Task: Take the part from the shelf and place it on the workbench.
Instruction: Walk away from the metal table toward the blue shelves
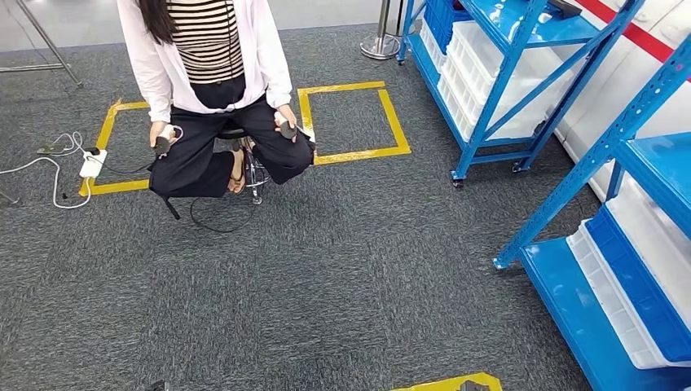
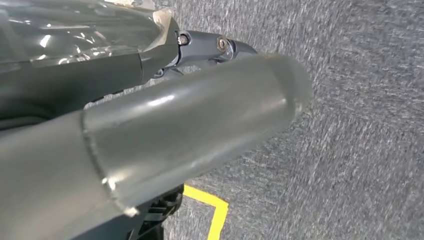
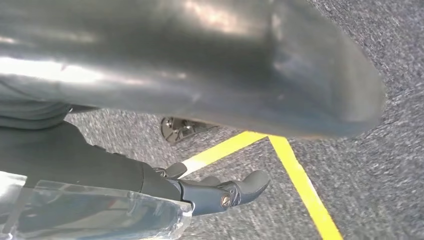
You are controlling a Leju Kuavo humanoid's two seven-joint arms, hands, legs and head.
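The part cannot be made out: it is either hidden in the bins or beyond the frame edge. Two blue shelves stand on the grey carpet (image 1: 326, 269), the far shelf (image 1: 505, 73) at 1 o'clock and the near shelf (image 1: 607, 147) at 3 o'clock, both cut off by the edge. Each carries white bins (image 1: 481, 73) and a blue bin (image 1: 644, 293), contents unseen.

Right hand (image 3: 200, 65): blurred thumb in the foreground, dark fingers (image 3: 240, 190) stretched out, holding nothing. Left hand (image 2: 150, 135): the thumb hides most of the fingers (image 2: 220, 45); whether they are spread or curled cannot be told.

At 11 o'clock sits a person (image 1: 208, 49), head cut off, holding two controllers (image 1: 163, 145). Two yellow tape squares (image 1: 395, 122) mark the carpet on either side of them.
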